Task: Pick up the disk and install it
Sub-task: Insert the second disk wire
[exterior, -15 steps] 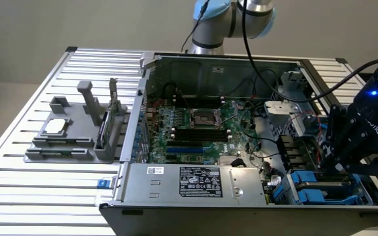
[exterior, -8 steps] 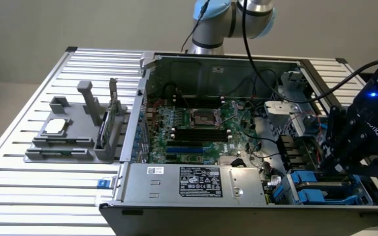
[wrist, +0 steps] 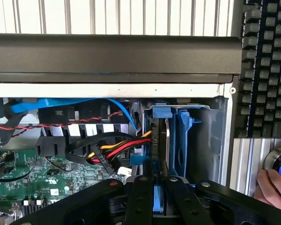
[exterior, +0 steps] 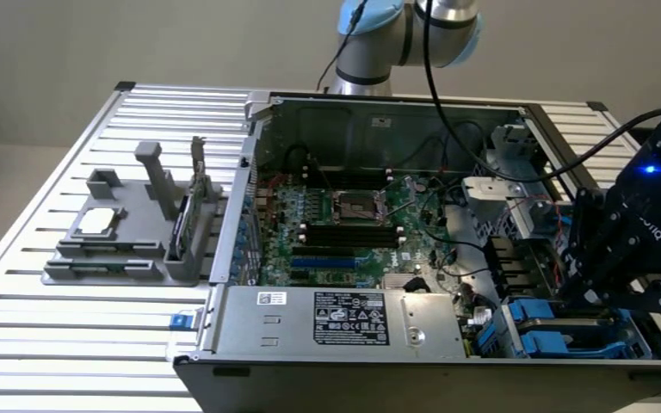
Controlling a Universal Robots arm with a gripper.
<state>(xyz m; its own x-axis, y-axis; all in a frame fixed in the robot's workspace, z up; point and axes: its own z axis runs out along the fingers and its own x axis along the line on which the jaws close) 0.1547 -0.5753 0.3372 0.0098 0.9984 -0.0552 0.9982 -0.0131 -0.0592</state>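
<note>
Exterior view: an open computer case (exterior: 423,112) lies on a slatted metal bench (exterior: 32,335), its motherboard (exterior: 342,224) and the big silver box with a white label (exterior: 342,318) exposed. The robot arm (exterior: 652,215) reaches down into the case's corner toward the exterior view's right, where blue drive bays (exterior: 560,331) sit; the tool (exterior: 589,297) hangs low among them (a blue light glows on the arm above). On the bench toward the exterior view's left stands a grey fixture (exterior: 130,232) with a small square chip (exterior: 97,220) resting on it.

Wrist view: the tool (wrist: 158,187) is drawn nearly together, its black fingers (wrist: 139,197) clamped on the thin edge of the disk (wrist: 158,140), which stands on edge with its blue frame inside the bay, just beside another blue carrier (wrist: 183,140). Red, yellow and black cables (wrist: 117,150) run up to the bay. Beyond the case lie a black keyboard (wrist: 267,65) and a person's hand (wrist: 274,187) on a round knob (wrist: 278,161).
</note>
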